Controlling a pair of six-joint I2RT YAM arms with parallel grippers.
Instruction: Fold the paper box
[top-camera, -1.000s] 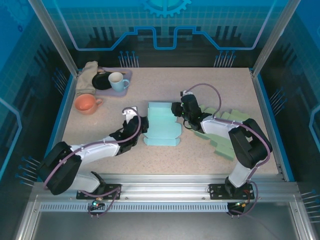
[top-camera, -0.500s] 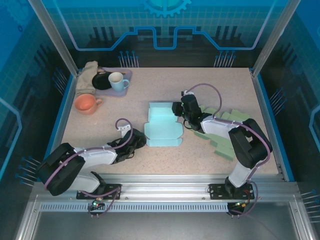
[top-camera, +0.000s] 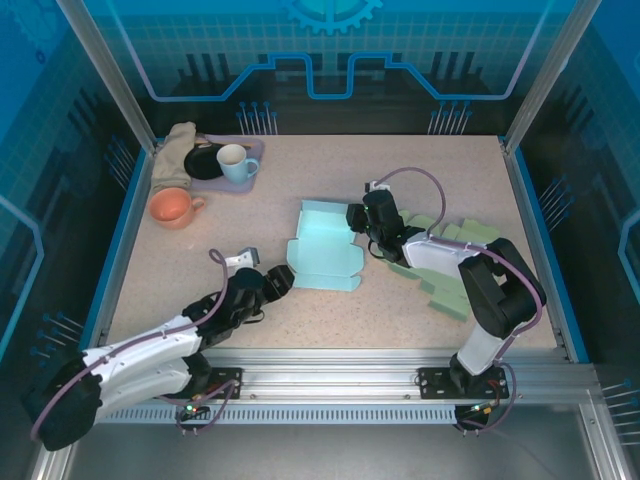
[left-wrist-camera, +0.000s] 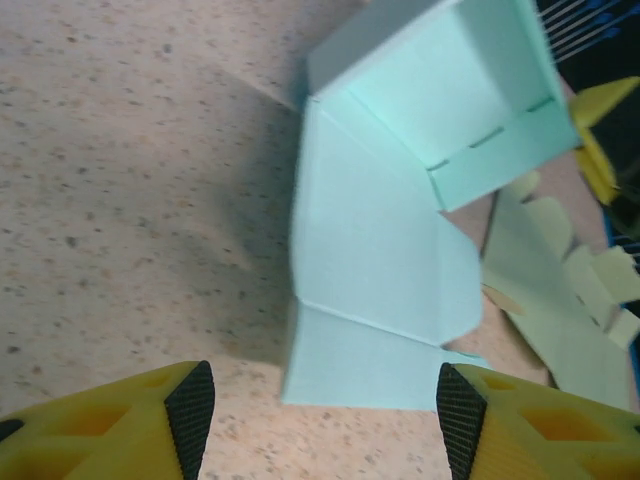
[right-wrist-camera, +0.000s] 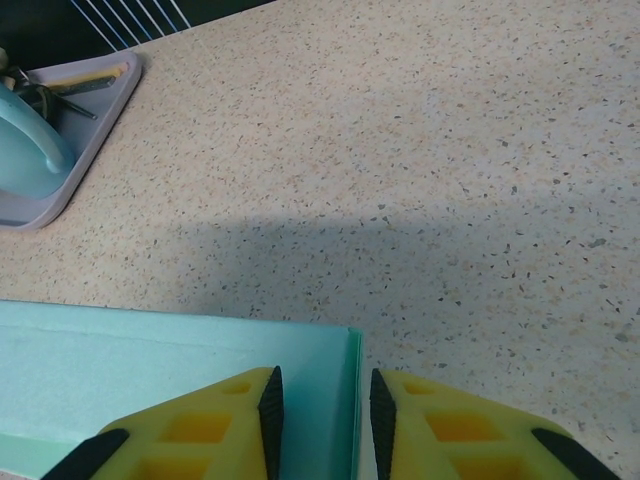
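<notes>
The paper box (top-camera: 322, 252) is pale teal and half-formed, lying mid-table with its tray end raised at the back and flat flaps toward me. In the left wrist view the paper box (left-wrist-camera: 380, 260) lies ahead, its front flap just beyond my fingertips. My left gripper (top-camera: 278, 281) (left-wrist-camera: 325, 425) is open at the box's near-left corner, with nothing between its fingers. My right gripper (top-camera: 356, 222) (right-wrist-camera: 322, 410) is closed narrowly over the right wall of the paper box (right-wrist-camera: 180, 370), one pad on each side of the wall's edge.
Flat green paper cutouts (top-camera: 450, 262) (left-wrist-camera: 560, 330) lie to the right of the box, under the right arm. At the back left stands a purple tray (top-camera: 250, 148) (right-wrist-camera: 75, 140) with a blue cup (top-camera: 236, 161), a black plate (top-camera: 205, 163) and a cloth (top-camera: 178, 148), and in front of it an orange cup (top-camera: 172, 207).
My left arm has drawn back from the box's left side toward the near edge. The box has shifted and turned a little. The right gripper has kept its place on the wall.
</notes>
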